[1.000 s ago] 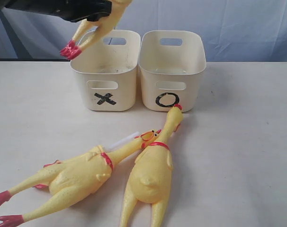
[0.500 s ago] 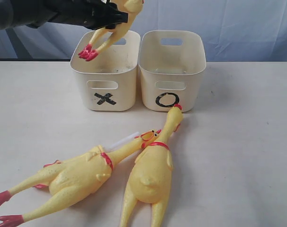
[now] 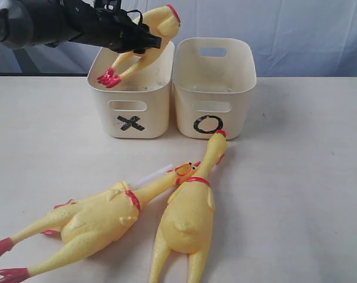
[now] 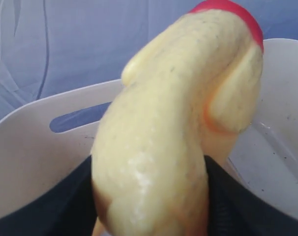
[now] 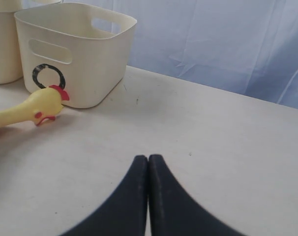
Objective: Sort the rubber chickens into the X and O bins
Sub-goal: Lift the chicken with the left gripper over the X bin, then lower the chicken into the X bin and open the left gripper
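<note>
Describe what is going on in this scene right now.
The left gripper holds a headless rubber chicken body above the X bin, red feet over its opening, not yet released. A whole rubber chicken lies on the table before the bins; a second whole chicken beside it has its head by the O bin. The right gripper is shut and empty above the table.

Yellow, red-footed chicken (image 3: 156, 25), cream bins (image 3: 238, 109)

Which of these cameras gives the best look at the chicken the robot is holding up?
The exterior view: it shows nearly all of the held chicken, red feet to red collar, in the left hand above the X bin. The left wrist view sees only part of its body, close up. The right wrist view misses it.
</note>
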`<state>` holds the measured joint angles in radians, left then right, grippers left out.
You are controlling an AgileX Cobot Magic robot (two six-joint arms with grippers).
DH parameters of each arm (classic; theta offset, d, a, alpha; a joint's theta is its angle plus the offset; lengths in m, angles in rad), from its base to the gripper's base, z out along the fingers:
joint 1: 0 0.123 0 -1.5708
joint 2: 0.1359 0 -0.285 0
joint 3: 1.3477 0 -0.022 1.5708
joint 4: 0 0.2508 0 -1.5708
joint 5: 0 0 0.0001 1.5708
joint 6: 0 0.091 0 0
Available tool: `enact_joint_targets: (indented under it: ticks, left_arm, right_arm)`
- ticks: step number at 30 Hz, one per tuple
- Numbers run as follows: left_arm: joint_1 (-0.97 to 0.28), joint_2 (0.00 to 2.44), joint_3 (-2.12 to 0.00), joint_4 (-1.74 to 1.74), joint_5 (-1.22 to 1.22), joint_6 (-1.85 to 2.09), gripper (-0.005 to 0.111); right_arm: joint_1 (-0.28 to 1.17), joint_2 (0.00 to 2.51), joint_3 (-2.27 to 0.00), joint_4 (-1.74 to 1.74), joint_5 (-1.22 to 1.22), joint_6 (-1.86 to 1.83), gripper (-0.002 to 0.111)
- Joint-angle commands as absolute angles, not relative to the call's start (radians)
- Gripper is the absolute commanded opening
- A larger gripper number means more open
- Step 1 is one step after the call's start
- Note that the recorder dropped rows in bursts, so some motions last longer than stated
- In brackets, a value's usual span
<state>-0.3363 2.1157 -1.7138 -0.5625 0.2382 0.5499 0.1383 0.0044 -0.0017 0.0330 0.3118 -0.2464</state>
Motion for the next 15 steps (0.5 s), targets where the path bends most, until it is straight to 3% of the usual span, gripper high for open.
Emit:
enact_joint_targets:
  ticks: [1, 15]
  left_arm:
    - [-0.308, 2.112, -1.724, -0.517, 0.259, 0.497, 0.0]
    - [-0.292, 2.176, -1.724, -0.533, 0.304, 0.447, 0.0]
  right_arm:
    - [0.142, 0.0, 0.0, 0.036, 0.305, -0.25, 0.0]
    - [0.142, 0.0, 0.0, 0.036, 0.305, -0.25, 0.0]
